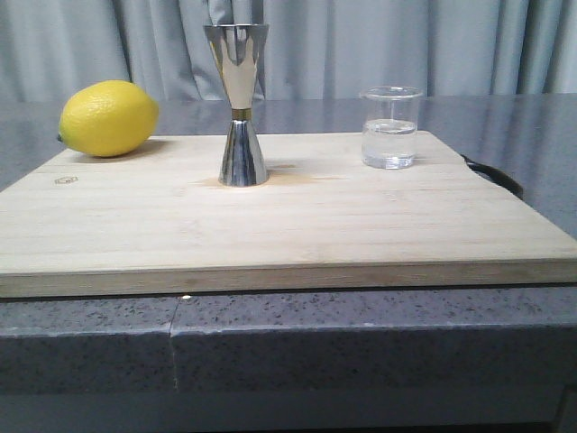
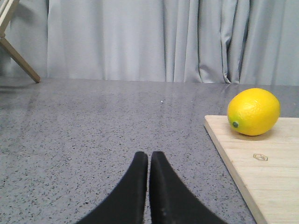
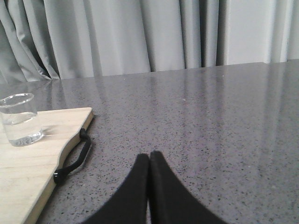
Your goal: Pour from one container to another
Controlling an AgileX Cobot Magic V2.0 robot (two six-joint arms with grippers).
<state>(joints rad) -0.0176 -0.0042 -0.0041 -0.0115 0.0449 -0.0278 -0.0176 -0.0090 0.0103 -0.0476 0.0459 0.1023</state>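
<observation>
A small clear glass beaker with some clear liquid stands upright at the back right of the wooden board; it also shows in the right wrist view, beaker. The tall steel hourglass jigger stands upright at the board's back middle. Neither gripper appears in the front view. My left gripper is shut and empty over the grey counter, off the board's left side. My right gripper is shut and empty over the counter, off the board's right side.
A yellow lemon lies at the board's back left, lemon. A black strap handle hangs at the board's right edge. Grey curtains close the back. A wooden leg stands far left.
</observation>
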